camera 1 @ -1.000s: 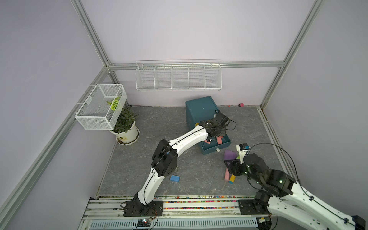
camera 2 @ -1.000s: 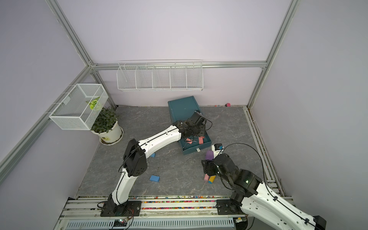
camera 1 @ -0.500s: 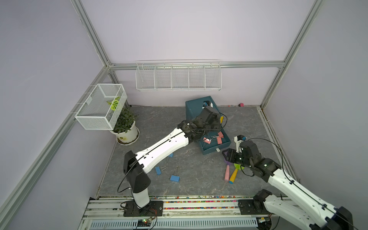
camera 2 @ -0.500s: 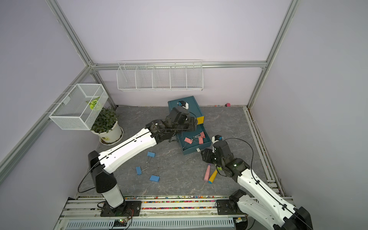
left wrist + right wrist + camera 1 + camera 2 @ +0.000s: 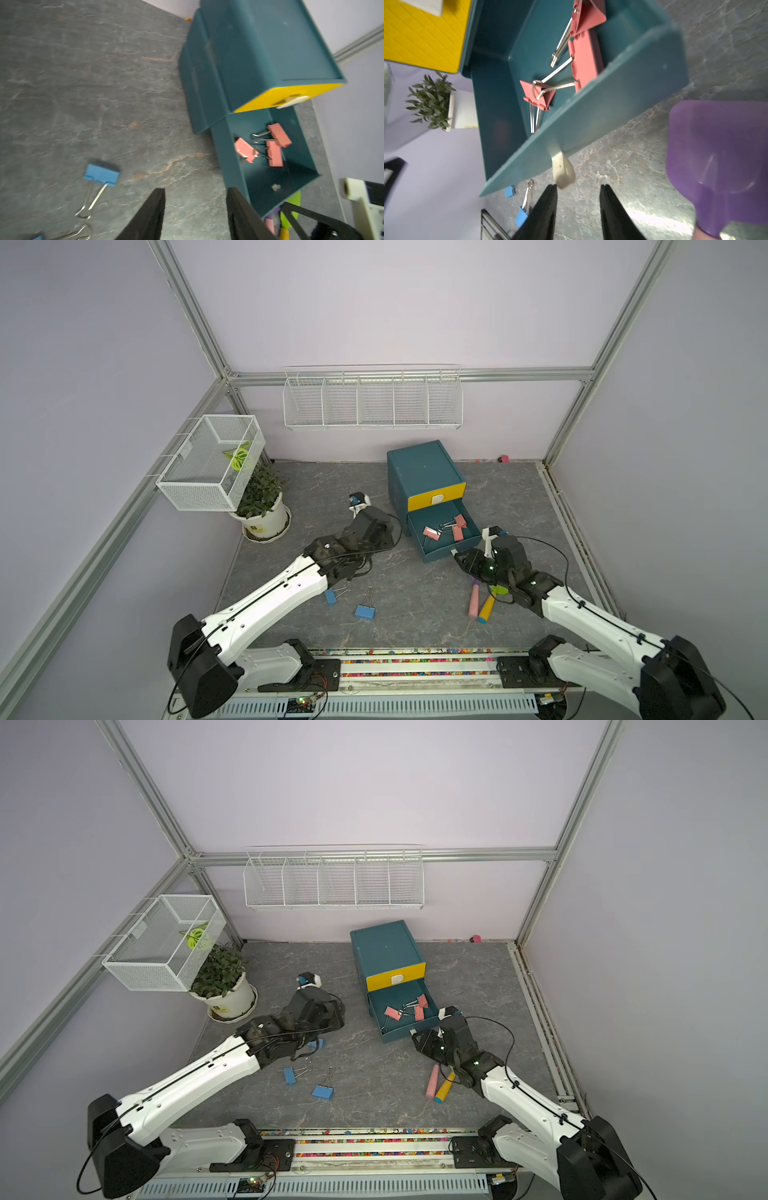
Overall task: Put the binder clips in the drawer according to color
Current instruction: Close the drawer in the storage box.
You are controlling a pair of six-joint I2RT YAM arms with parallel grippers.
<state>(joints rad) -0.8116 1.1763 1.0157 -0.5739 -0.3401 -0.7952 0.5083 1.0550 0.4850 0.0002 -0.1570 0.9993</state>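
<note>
The dark-teal cabinet (image 5: 419,472) has its yellow top drawer (image 5: 436,498) shut. The teal drawer (image 5: 436,556) below it is pulled out, with three pink binder clips (image 5: 432,532) inside. Blue binder clips (image 5: 365,611) (image 5: 330,596) lie on the floor by my left arm. My left gripper (image 5: 195,190) is open and empty, well above the floor left of the cabinet (image 5: 249,52). A blue clip (image 5: 101,174) lies off to its side. My right gripper (image 5: 578,187) is open at the open drawer's front. The drawer's white pull (image 5: 563,172) is just past one fingertip, not between the jaws.
Toy shovels lie under my right arm: a purple scoop (image 5: 716,155), a pink handle (image 5: 473,605) and a yellow handle (image 5: 486,609). A potted plant (image 5: 262,506) stands at the left. White wire baskets (image 5: 208,464) (image 5: 372,400) hang on the walls.
My left gripper has drawn back from the cabinet and up, over the floor at its left. My right gripper has moved down to the open drawer's front and its jaws have narrowed.
</note>
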